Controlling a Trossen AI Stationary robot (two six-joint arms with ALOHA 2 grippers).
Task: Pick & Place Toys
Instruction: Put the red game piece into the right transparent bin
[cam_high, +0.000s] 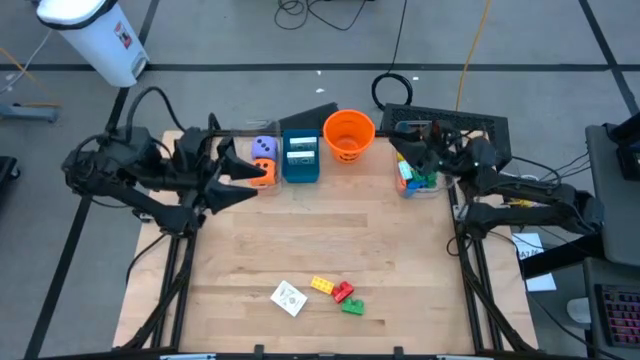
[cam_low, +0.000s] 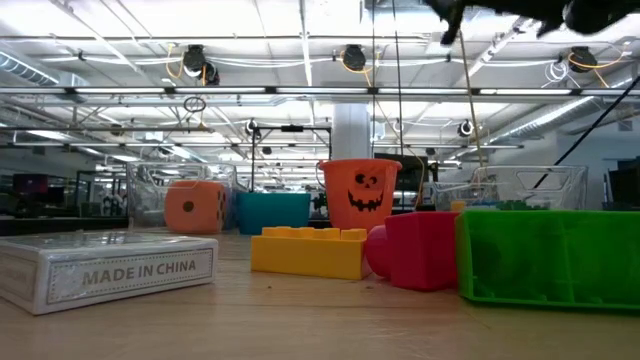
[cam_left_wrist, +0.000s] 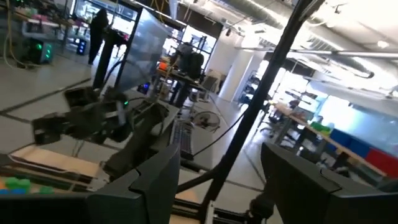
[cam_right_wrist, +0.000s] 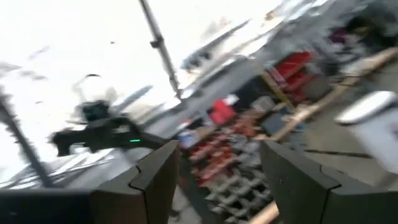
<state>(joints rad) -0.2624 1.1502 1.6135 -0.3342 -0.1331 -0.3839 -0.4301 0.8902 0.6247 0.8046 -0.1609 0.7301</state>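
While my left claw (cam_high: 243, 172) hovered released at upper left beside the orange die (cam_high: 263, 172), my right claw (cam_high: 404, 153) gaped above the brick bin (cam_high: 437, 189).

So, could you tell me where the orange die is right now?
In the high view the orange die sits at the table's far edge on the left, just in front of the purple die, beside the teal box and by the left gripper.

Table (cam_high: 300, 240): card (cam_high: 288, 298), yellow (cam_high: 322, 285), red (cam_high: 342, 292) and green (cam_high: 352, 307) bricks clustered at 6 o'clock. Bucket (cam_high: 348, 135) at 12, teal box (cam_high: 300, 157) just beside it. Left gripper (cam_high: 240, 170) at 10 by orange die (cam_high: 263, 172); right gripper (cam_high: 405, 150) at 2 over a bin (cam_high: 420, 182).
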